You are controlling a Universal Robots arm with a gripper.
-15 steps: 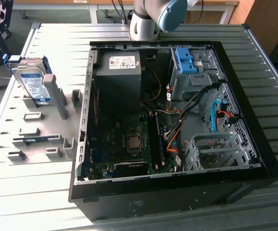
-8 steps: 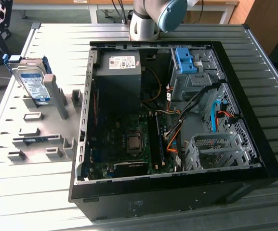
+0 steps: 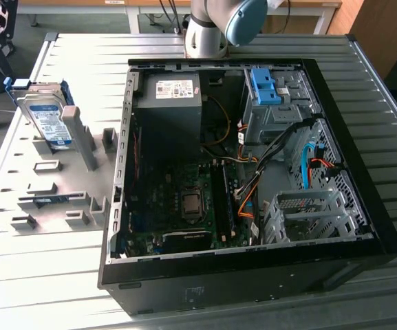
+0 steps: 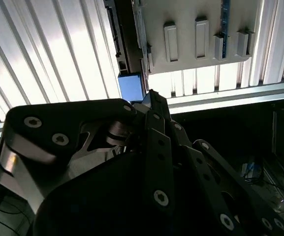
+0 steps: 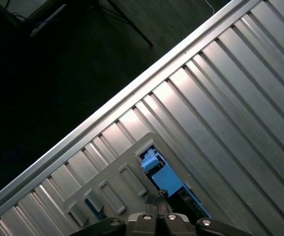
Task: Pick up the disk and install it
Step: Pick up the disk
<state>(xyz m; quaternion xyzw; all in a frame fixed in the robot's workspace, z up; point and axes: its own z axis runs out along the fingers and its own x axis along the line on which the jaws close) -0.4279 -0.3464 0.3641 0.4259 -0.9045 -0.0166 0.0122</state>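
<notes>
"While the exterior view is up, where's the disk (image 3: 47,117)?"
"Propped on edge in the grey fixture rack (image 3: 67,182), on the exterior view's left of the open computer case (image 3: 219,289), well apart from its drive cage (image 3: 267,122)."
"Second wrist view?"
"The gripper (image 4: 151,96) has its fingers together, holding nothing. Just past them, I think, is the blue carrier (image 4: 131,86)."
"First wrist view?"
"Closed tips point toward that blue carrier (image 5: 164,178). I judge the drive rigid, fairly heavy and shock-sensitive, so grip it across the side rails, not the label."
</notes>
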